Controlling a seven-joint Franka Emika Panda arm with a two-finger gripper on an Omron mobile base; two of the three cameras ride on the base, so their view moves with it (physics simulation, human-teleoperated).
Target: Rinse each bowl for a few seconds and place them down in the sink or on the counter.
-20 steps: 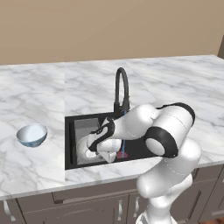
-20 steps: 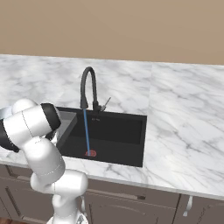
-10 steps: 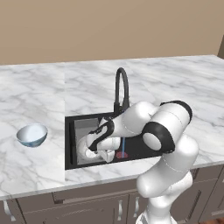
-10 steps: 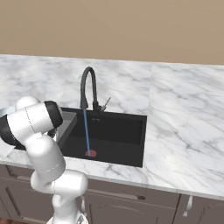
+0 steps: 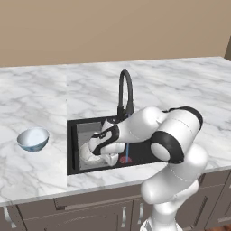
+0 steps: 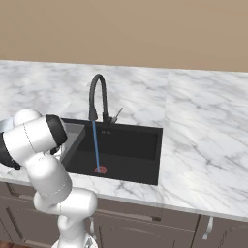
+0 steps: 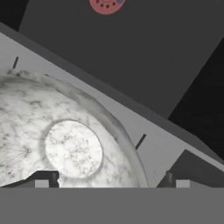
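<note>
The dull speckled bowl [image 7: 57,140] sits upright on the grey ridged tray [image 7: 148,144] at the left end of the black sink [image 5: 144,151]. My gripper [image 7: 108,181] hangs low over it, open. One fingertip [image 7: 43,179] is over the bowl's inside, the other stands outside its rim, and neither presses the wall. From the left base view the gripper [image 5: 104,155] hovers at the speckled bowl [image 5: 87,157]. The pale blue bowl [image 5: 33,139] stands on the white marble counter [image 5: 40,99], left of the sink and well away from the gripper.
The black arched faucet [image 5: 126,90] runs a thin blue stream [image 6: 96,150] onto the red drain ring [image 6: 100,169], right of the tray. My arm's white elbow [image 5: 176,135] bulks over the sink's front edge. Broad counter [image 6: 203,126] lies to the right.
The fingers have spread apart and let go of the speckled bowl, which now rests on the tray. The arm has barely shifted. The blue bowl has not moved.
</note>
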